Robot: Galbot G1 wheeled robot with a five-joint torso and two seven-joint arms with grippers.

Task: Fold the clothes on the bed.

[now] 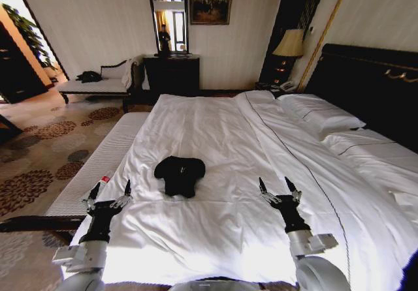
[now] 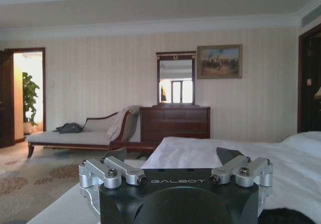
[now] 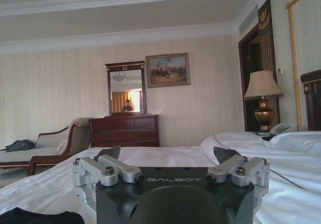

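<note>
Two Grippers Move Beside a Flat Shirt

One black T-shirt (image 1: 179, 174) lies flat mid-bed on the white duvet (image 1: 215, 134), its chest lettering too small to read. Left gripper (image 1: 110, 190) and right gripper (image 1: 277, 186) hover either side, fingers spread, grasping nothing. "GALBOT" is printed on each wrist housing (image 2: 178, 182).

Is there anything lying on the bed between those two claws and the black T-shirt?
Nothing visible. Only bare white sheet lies between the T-shirt and the open left gripper and open right gripper, which hover on either side of it over the bed.
</note>
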